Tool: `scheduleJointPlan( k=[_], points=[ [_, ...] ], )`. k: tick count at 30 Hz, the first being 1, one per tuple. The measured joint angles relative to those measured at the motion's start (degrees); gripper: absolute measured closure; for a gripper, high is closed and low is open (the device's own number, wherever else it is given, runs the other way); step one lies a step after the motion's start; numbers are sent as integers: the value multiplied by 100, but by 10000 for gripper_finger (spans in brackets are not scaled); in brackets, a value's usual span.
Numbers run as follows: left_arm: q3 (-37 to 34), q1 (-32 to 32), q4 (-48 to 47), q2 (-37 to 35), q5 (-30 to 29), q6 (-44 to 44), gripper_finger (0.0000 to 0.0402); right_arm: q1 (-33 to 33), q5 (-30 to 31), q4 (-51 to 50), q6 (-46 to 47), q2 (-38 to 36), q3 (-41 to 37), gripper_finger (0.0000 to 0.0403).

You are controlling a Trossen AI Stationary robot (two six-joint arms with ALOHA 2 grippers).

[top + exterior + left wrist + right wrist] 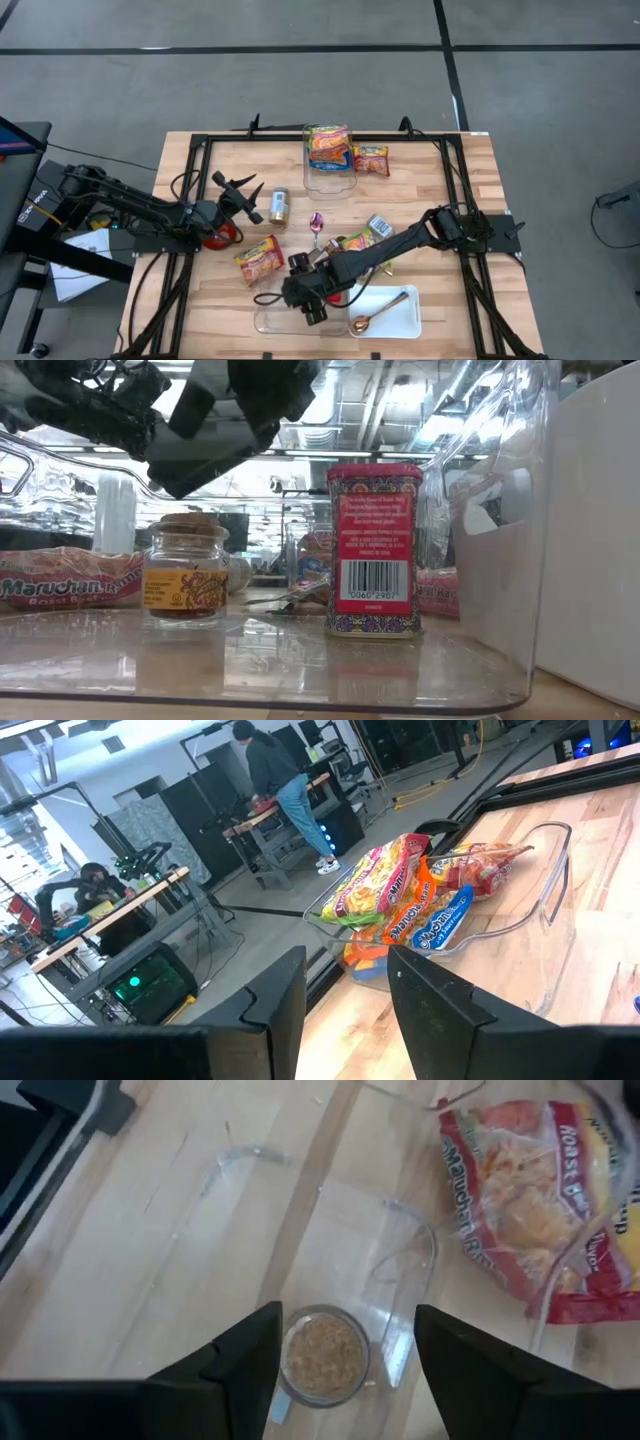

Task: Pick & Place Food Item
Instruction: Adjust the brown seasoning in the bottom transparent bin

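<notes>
A small glass jar with a cork lid [185,575] stands upright on the floor of a clear bin [500,510] at the table's near edge. In the right wrist view the jar [323,1355] shows lid-up below the fingers. My right gripper [345,1315] hangs open above it, one finger on either side and clear of it; in the low view this gripper [215,430] is just above the lid. In the high view my right gripper [308,298] hides the jar. My left gripper [250,195] waits open at the table's left, pointing level.
A red tin [373,550] stands in the same bin beside the jar. A noodle pack [259,258] lies left of the bin. Farther off are a second jar [279,206], a purple spoon [316,225], a far bin of noodle packs [328,148] and a white tray [400,318].
</notes>
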Motion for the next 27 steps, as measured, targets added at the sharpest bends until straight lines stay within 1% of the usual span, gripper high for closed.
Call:
scheduleJointPlan(
  k=[4,8,10,12,14,16,18,21,24,27],
  points=[
    [0,-2,0,0,18,0,265,70,-3,-44,0,-2,0,183],
    [0,-111,-8,0,520,0,267,150,76,-412,96,-217,-7,183],
    [0,-204,-3,0,638,0,272,217,389,-823,211,-432,-6,183],
    [-1,-303,8,-17,620,0,280,291,828,-1292,326,-666,-1,183],
    [-2,-450,79,-42,586,-102,289,364,1363,-1864,500,-949,-77,183],
    [-4,-681,86,-93,574,-214,298,440,2033,-2366,827,-1323,-257,183],
    [-2,-987,119,-160,733,-253,306,510,2610,-2497,1106,-1827,-623,183],
    [-2,-1570,203,-305,1142,-308,316,609,3178,-2071,1248,-2728,-1509,183],
    [0,-2135,563,-422,1364,-397,328,654,3414,-1246,1234,-3658,-2626,183],
    [169,-2595,688,-428,1406,-483,345,632,3427,-354,1138,-4619,-3804,187]
  ],
)
